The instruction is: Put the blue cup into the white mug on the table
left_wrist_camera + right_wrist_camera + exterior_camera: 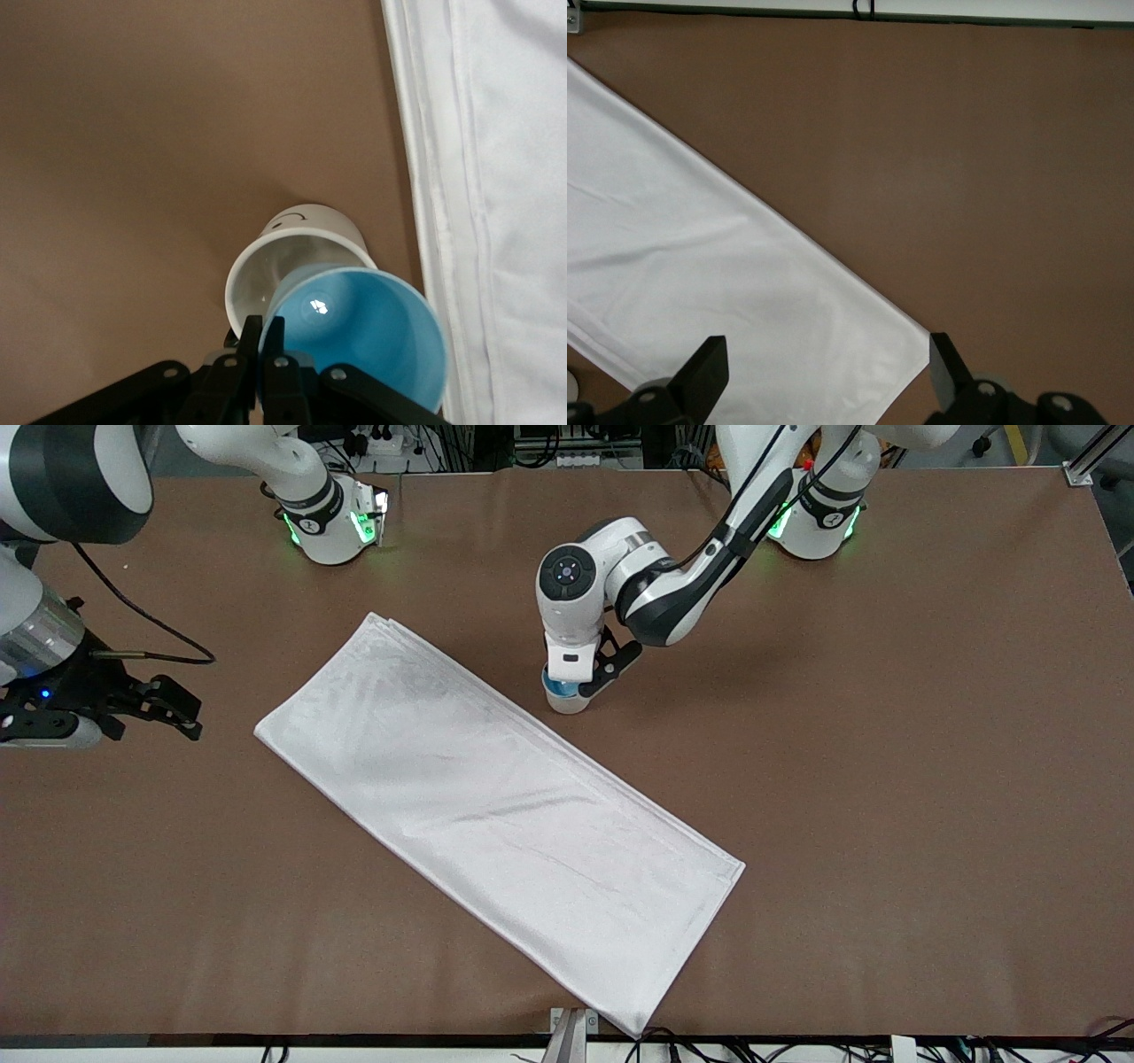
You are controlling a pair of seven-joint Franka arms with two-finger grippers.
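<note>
My left gripper [580, 685] is shut on the rim of the blue cup [558, 685], one finger inside and one outside. The cup is at the mouth of the white mug [568, 703], which stands on the brown table [886, 779] beside the cloth's long edge. In the left wrist view the blue cup [372, 336] is tilted and overlaps the mug's opening [266, 283]; the gripper [263, 332] pinches its rim. How deep the cup sits is hidden. My right gripper [188, 720] waits open and empty at the right arm's end of the table.
A long white folded cloth [496, 806] lies diagonally across the middle of the table. The right wrist view shows one corner of that cloth [700, 266] below the open right gripper [828, 354]. The arm bases stand along the table's edge farthest from the front camera.
</note>
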